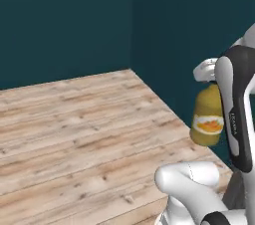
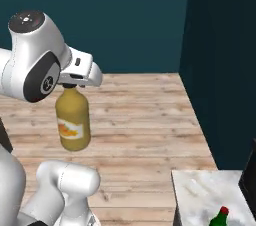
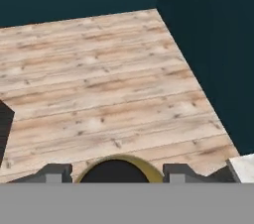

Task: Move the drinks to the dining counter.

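My gripper clamps the squat amber jug by its neck, hanging upright straight below, high over bare wood floor; dining counter partly seen.

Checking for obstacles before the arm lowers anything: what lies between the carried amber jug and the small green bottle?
In the right base view, bare wooden floor separates the amber jug from the green bottle, then the marble worktop edge.

Dark teal walls meet in a corner over pale plank floor.
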